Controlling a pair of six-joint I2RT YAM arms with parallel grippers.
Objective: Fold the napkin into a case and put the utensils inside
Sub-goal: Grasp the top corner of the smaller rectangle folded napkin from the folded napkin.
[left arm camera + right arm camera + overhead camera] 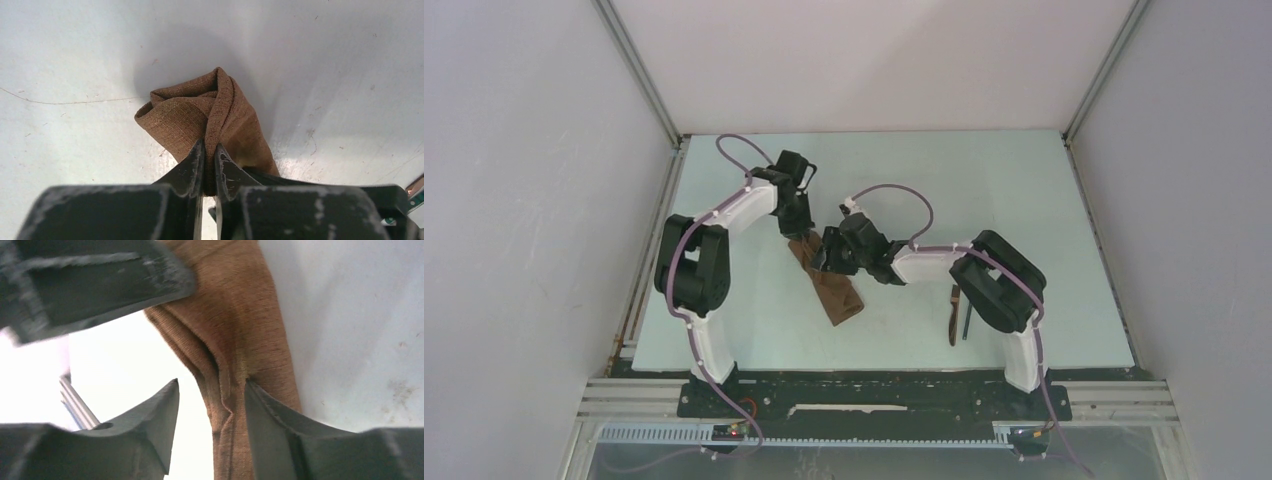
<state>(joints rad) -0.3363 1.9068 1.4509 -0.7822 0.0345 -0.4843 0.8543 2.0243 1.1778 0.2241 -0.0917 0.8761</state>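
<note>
Left gripper (210, 148): clenched on a fold of the plain brown fabric napkin (200, 112), bunched narrow on the pale surface (1044, 200); right gripper (211, 386): released, jaws astride it; step judged case-folding; next calls for an open pocket before fetching the two slender utensils (954, 315), lying near right.

Top view high, looking down on table (1024, 180); 2 wrist views close, sharing napkin (190, 115)
</note>
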